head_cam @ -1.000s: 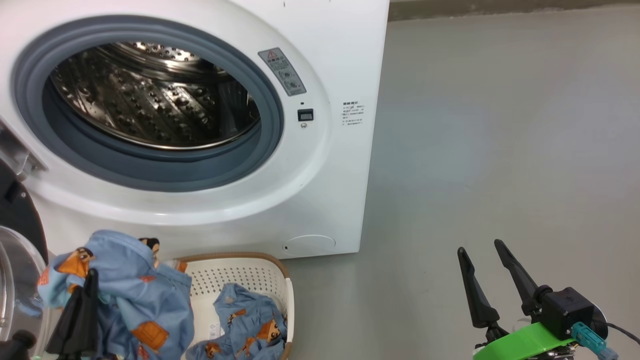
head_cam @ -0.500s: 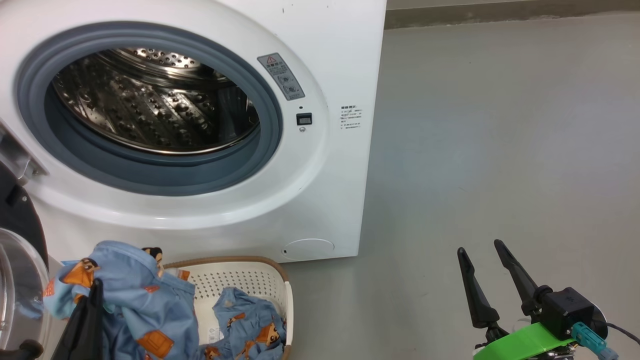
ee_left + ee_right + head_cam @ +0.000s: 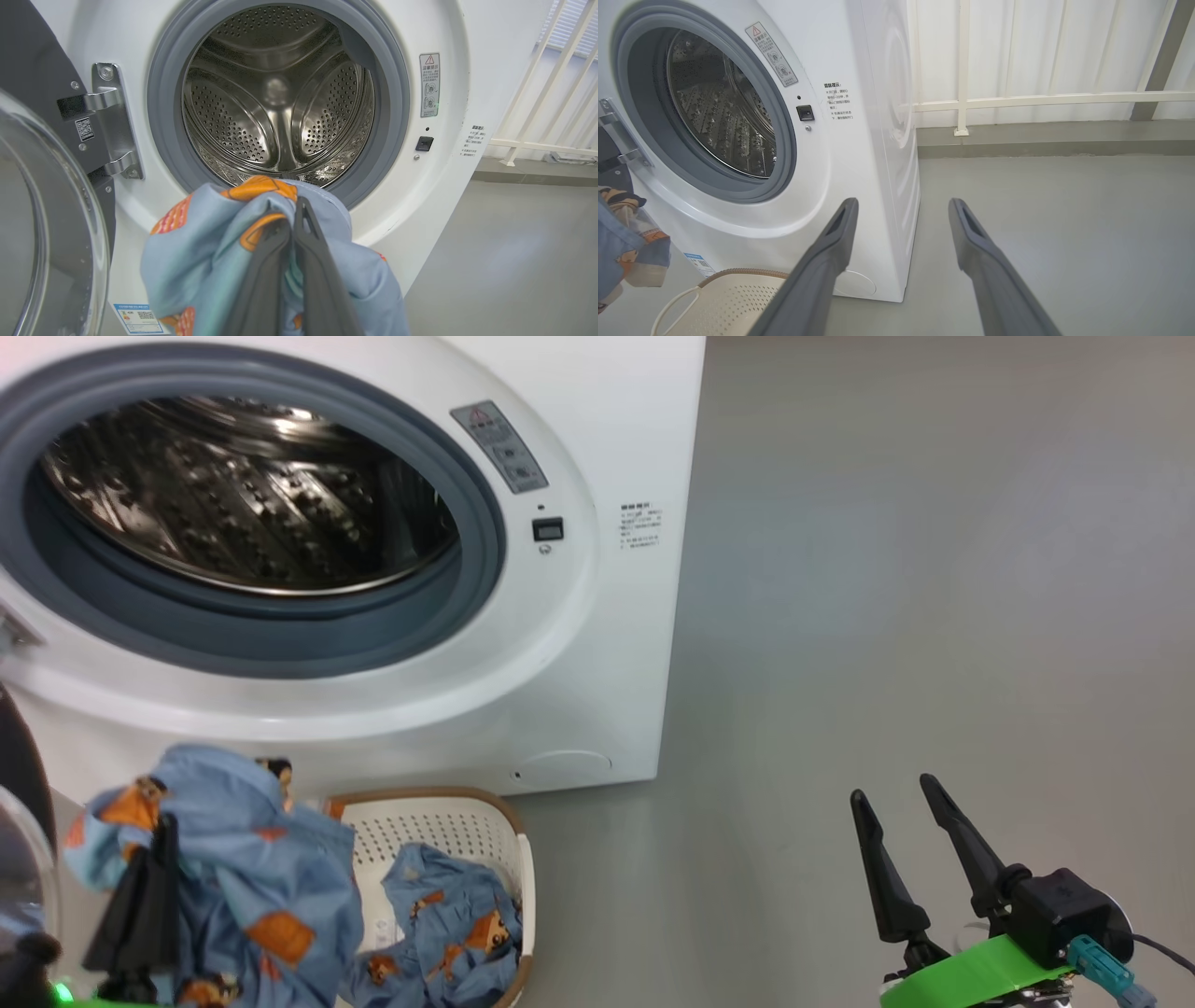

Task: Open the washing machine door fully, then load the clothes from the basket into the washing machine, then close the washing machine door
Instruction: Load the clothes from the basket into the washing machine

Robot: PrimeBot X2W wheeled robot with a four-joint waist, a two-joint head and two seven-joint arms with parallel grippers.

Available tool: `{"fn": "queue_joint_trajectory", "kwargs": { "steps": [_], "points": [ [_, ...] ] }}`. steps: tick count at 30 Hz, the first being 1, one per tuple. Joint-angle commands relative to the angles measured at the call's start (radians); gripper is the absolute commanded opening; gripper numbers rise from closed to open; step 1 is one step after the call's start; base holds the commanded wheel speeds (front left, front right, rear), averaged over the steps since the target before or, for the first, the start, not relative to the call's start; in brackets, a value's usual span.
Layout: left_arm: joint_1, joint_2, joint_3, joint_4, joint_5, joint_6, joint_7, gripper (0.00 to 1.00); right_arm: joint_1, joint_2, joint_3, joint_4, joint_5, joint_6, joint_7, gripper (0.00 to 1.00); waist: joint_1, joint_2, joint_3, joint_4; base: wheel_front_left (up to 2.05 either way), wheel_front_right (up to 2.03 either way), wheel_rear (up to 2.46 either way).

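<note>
Left gripper (image 3: 292, 219), pinched tight, holds one light blue cartoon-print garment (image 3: 247, 845) before the white boxy washing machine (image 3: 597, 644), whose black-rimmed glass door (image 3: 51, 224) hangs open. A second garment (image 3: 453, 915) lies in the one cream perforated basket (image 3: 439, 797). Right gripper (image 3: 889, 790) gapes empty.

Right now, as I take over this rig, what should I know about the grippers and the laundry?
Left gripper: shut on a blue garment, held up before the washing machine opening.
Right gripper: open, empty, above the floor.
Done: washing machine door open; drum empty.
Left: load the blue garment, then the other garment in the basket, close the door.
</note>
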Motion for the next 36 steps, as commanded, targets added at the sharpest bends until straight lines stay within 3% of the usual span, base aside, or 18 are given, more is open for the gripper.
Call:
{"fn": "queue_joint_trajectory", "kwargs": {
  "steps": [1,17,36],
  "points": [
    [-0.056,0.039,0.041,-0.021,-0.007,0.005,-0.010,0.00,-0.009,-0.003,0.031,-0.031,-0.018,0.006,-0.005,1.00,0.0000,0.0000,0.033,-0.014,0.00,0.00,0.00],
    [-0.336,0.176,0.037,0.013,-0.073,0.005,-0.010,0.00,-0.060,-0.003,0.060,-0.087,-0.021,0.006,-0.005,1.00,0.0000,0.0000,0.217,-0.091,0.00,0.00,0.00],
    [-0.691,0.342,-0.040,0.142,-0.154,0.005,-0.010,0.00,-0.105,-0.003,0.096,-0.146,0.011,0.006,-0.005,1.00,0.0000,0.0000,0.402,-0.153,0.00,0.00,0.00]
  ]
}}
